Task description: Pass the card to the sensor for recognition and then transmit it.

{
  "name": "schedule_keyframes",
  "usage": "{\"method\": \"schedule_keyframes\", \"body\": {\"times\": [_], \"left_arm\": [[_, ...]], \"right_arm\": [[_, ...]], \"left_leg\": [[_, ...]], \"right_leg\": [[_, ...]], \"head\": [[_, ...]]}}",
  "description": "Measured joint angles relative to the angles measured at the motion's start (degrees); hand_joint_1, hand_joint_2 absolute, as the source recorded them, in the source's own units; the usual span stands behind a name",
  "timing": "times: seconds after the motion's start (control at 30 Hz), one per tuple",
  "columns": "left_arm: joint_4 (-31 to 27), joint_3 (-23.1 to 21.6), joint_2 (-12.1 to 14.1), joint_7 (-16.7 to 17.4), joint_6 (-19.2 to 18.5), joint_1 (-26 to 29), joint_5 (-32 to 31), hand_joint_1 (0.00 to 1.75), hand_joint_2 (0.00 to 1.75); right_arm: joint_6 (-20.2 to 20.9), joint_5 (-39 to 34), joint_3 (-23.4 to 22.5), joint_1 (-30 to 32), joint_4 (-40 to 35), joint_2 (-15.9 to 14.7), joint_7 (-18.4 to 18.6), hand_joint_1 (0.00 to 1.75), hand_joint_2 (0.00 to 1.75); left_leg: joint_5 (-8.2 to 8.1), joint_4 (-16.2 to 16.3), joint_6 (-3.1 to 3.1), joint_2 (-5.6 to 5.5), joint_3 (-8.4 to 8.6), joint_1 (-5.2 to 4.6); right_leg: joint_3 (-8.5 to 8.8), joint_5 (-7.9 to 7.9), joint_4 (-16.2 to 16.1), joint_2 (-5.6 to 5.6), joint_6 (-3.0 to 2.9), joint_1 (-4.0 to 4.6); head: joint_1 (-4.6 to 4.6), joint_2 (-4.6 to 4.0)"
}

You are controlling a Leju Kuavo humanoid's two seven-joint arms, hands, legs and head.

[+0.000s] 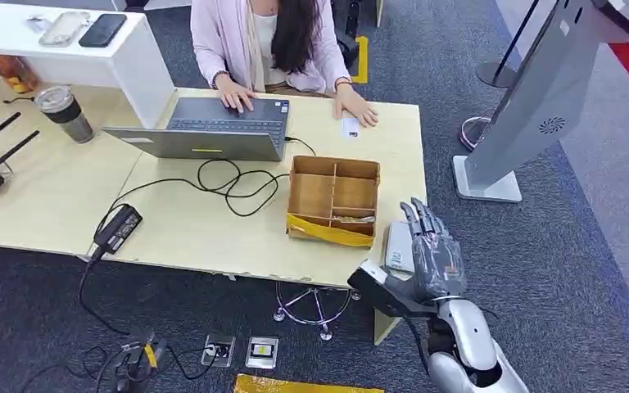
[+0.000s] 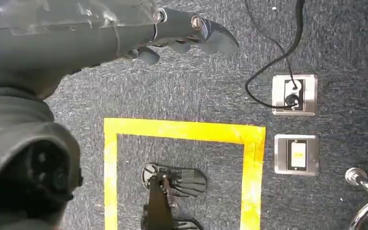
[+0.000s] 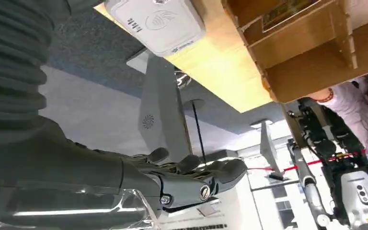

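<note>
A small white card (image 1: 350, 127) lies on the far side of the wooden table (image 1: 213, 229), right beside a person's hand (image 1: 359, 108). The white card sensor (image 1: 397, 246) sits near the table's front right corner, close to a wooden compartment box (image 1: 333, 199). My right hand (image 1: 432, 254) is raised just right of the sensor, fingers stretched out and holding nothing. In the right wrist view the sensor (image 3: 155, 21) and the box (image 3: 306, 43) lie beyond that hand (image 3: 191, 179). My left hand (image 2: 124, 33) hangs over the carpet, fingers loosely bent, with nothing in it.
A person sits across the table at a laptop (image 1: 213, 131). Black cables (image 1: 229, 184) and a power brick (image 1: 118, 229) lie mid-table. A grey kiosk stand (image 1: 532, 106) rises to the right. Floor sockets (image 2: 294, 94), yellow tape (image 2: 182, 130) and a stool base (image 1: 315, 307) lie below.
</note>
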Motion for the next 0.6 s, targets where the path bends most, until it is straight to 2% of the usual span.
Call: {"method": "schedule_keyframes", "body": {"times": [0.3,0.6], "left_arm": [[-2.5,-0.1,-0.1,0.0,-0.1,0.8,-1.1,0.0,0.0],[-3.4,-0.1,0.2,0.0,-0.3,1.0,-1.8,0.0,0.0]], "right_arm": [[0.1,2.2,0.0,-3.2,5.6,4.6,-1.8,0.0,1.75],[1.7,2.3,0.0,-4.6,8.5,6.8,-2.0,0.0,1.75]], "left_leg": [[0.01,0.0,-0.01,0.0,0.0,0.0],[0.0,0.0,0.0,-0.01,-0.01,0.0]], "right_leg": [[0.01,0.0,0.0,0.0,0.0,0.0],[0.0,-0.01,0.0,0.0,-0.02,0.01]], "head": [[0.02,0.0],[0.0,0.0]]}}
